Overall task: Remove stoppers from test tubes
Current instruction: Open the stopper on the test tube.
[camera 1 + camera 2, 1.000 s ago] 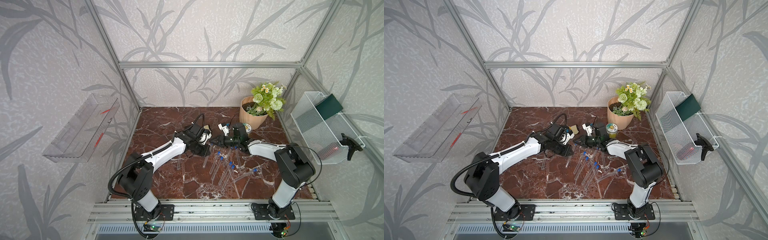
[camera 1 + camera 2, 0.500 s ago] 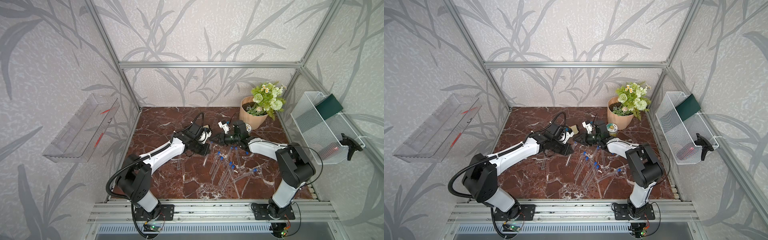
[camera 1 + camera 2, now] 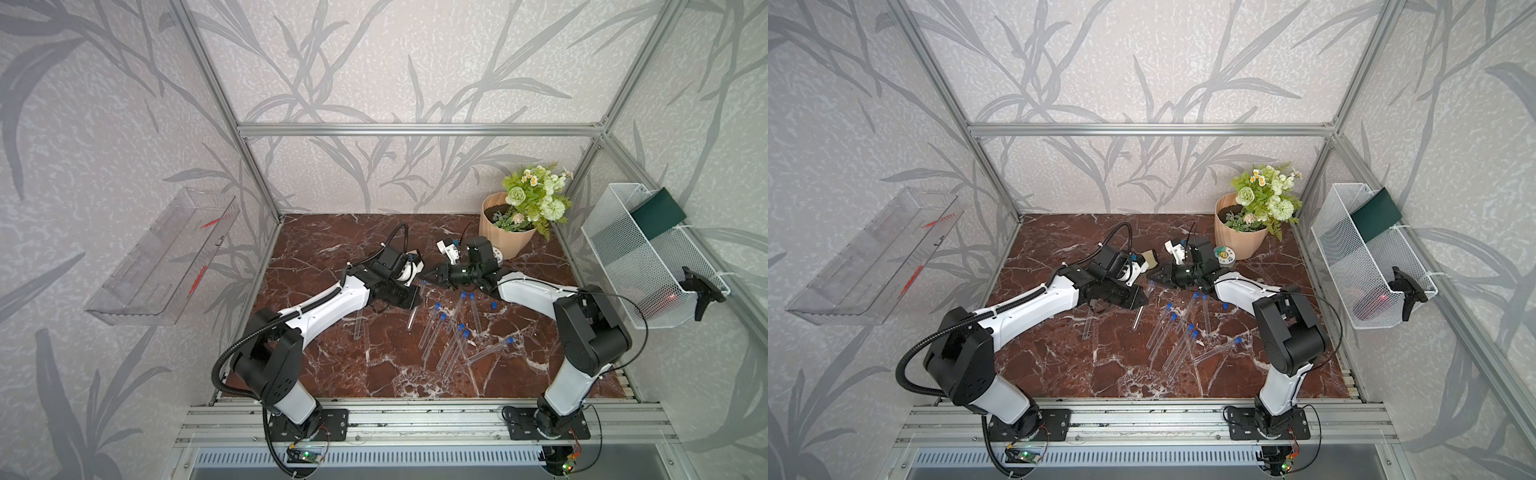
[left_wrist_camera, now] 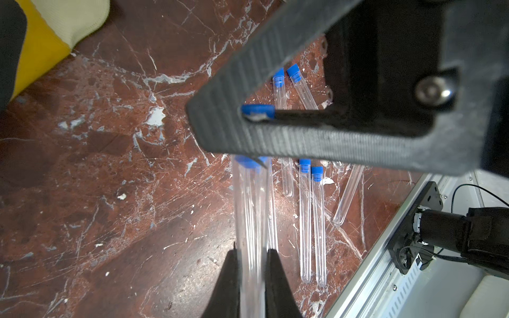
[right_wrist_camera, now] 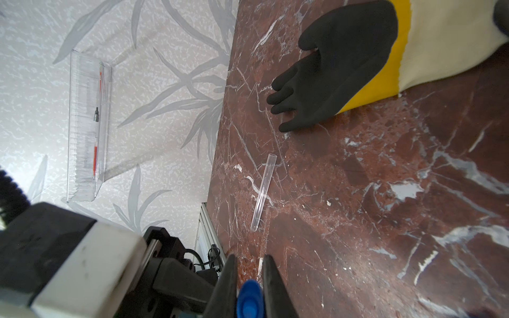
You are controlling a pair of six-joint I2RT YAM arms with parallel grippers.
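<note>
**Q:** What does the left gripper (image 4: 252,247) hold?

**A:** Its two black, wedge-shaped fingers are clamped on a clear, thin-walled test tube (image 4: 250,214). They grip the smooth cylinder partway along its length. The tube reaches from those fingers to the tip of the right gripper (image 5: 249,257).

**Q:** And the right gripper?

**A:** Its finely ribbed black fingers are pinched on a bright blue plastic stopper (image 5: 249,298), round-topped, at that tube's mouth. It cannot be told whether the stopper is seated in the mouth or already free of it.

**Q:** Where do the other tubes lie?

**A:** Several capped tubes (image 4: 305,220) lie loosely side by side between the two arms. They rest on the table (image 3: 332,361), a glossy red-brown marble surface with white veins. Each is a slender transparent cylinder with a rounded base and a stubby blue cap. One loose stopper (image 3: 493,305) lies near them, close to the right arm. An uncapped tube (image 5: 263,192), open-mouthed, lies apart from the group, just beside the left arm.

**Q:** What lies behind the grippers?

**A:** A glove (image 5: 338,68) lies flat on the marble. It has a matte black palm and fingers, a yellow band, and a cream knit cuff.
</note>
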